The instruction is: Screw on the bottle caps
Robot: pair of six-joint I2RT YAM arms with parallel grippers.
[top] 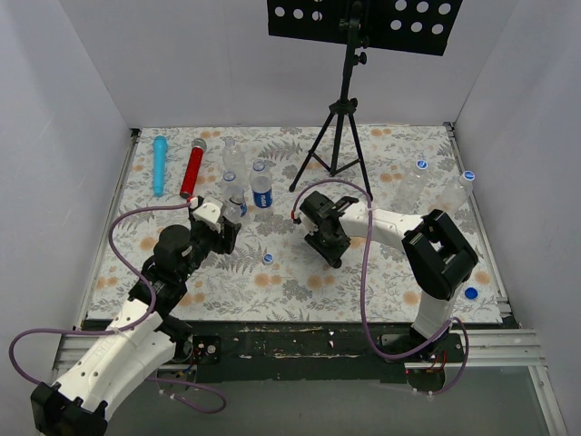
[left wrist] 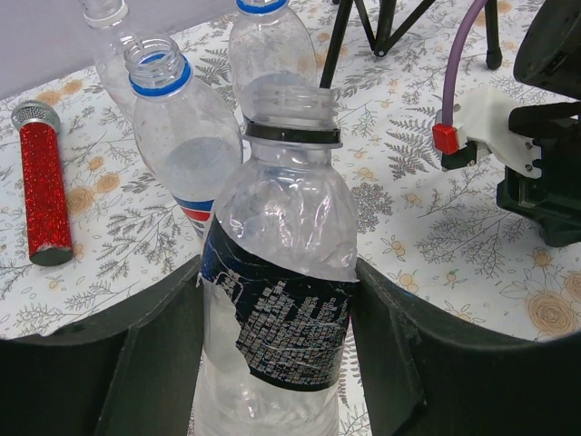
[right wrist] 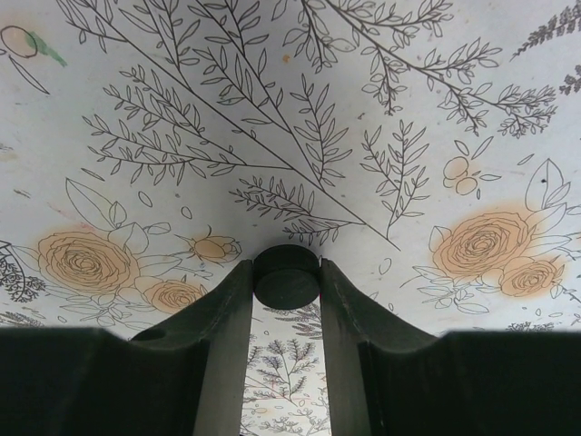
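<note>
The left arm (top: 118, 350), lower left in the top view, and the right arm (top: 436, 259), lower right, wear white shells with black joint blocks; a purple cable (top: 364, 282) loops off each. The right gripper (top: 332, 257) is black on a white bracket (left wrist: 495, 118) bearing a small red piece (left wrist: 444, 139), perhaps a connector.

The left arm (top: 136, 318) stretches from the near-left corner toward the middle, elbow low. Its left claw (top: 221, 232) is level, both fingers pressed against the sides of an upright bottle (left wrist: 281, 227). The right arm (top: 436, 250) folds at a raised elbow and reaches leftward. Its right claw (top: 329, 247) is tipped downward, fingertips pinching a black cap (right wrist: 286, 274).
</note>
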